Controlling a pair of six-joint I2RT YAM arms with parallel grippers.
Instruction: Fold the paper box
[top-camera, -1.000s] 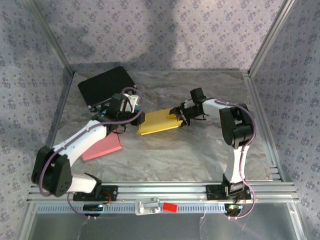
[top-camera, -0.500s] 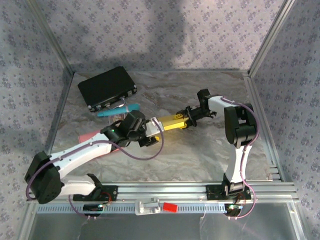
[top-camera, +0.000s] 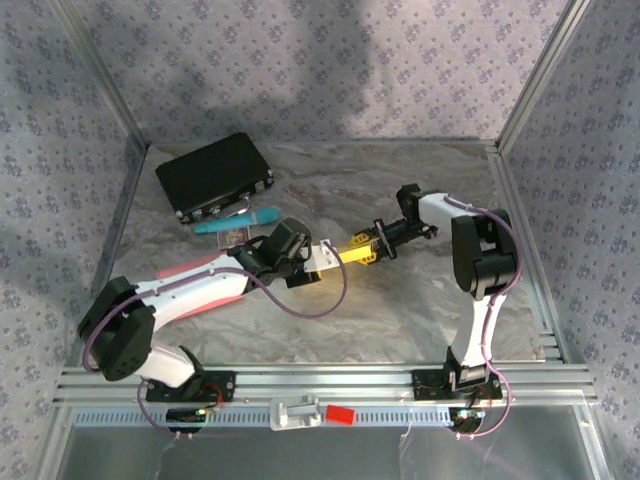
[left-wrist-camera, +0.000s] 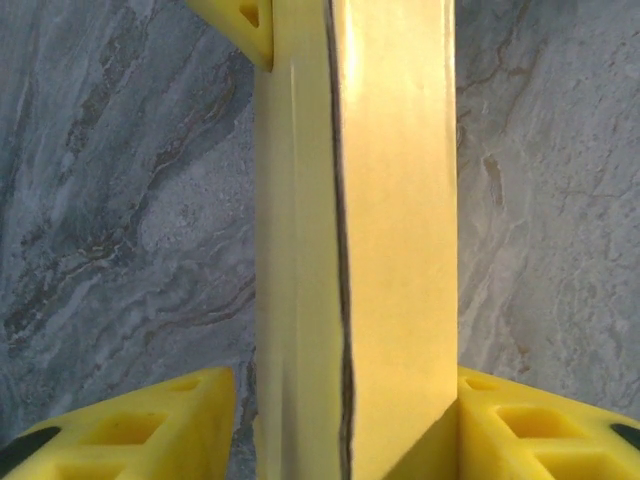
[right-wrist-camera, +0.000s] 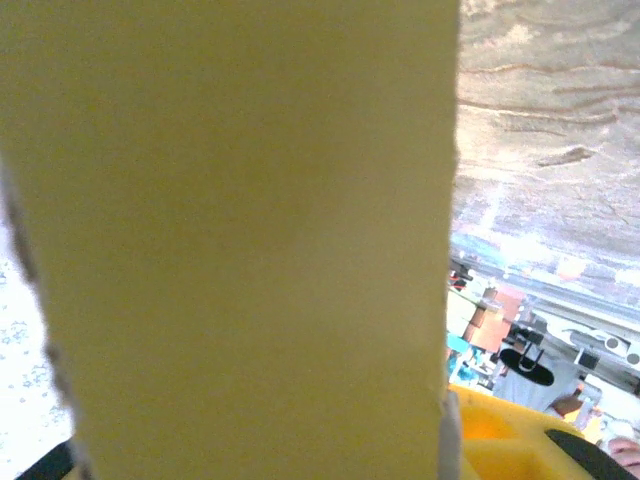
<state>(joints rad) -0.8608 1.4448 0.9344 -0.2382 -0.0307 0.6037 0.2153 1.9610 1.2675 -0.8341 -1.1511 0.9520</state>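
L gripper (left-wrist-camera: 345, 385): astride paper box (left-wrist-camera: 390, 200); one pad touching, sliver of gap at the other. Clamped or not, can't tell.
R gripper (top-camera: 368, 250): pinching box's far end, prob. steadying it for creasing.
Box pos: on edge, middle of table (top-camera: 400, 310), betw. my two grippers.
Writing: none legible.

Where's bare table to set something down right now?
Free: near strip between the yellow box and the front rail; far-right corner behind the right arm. Crowded: left side, with black case, teal tool, pink sheet and left arm.
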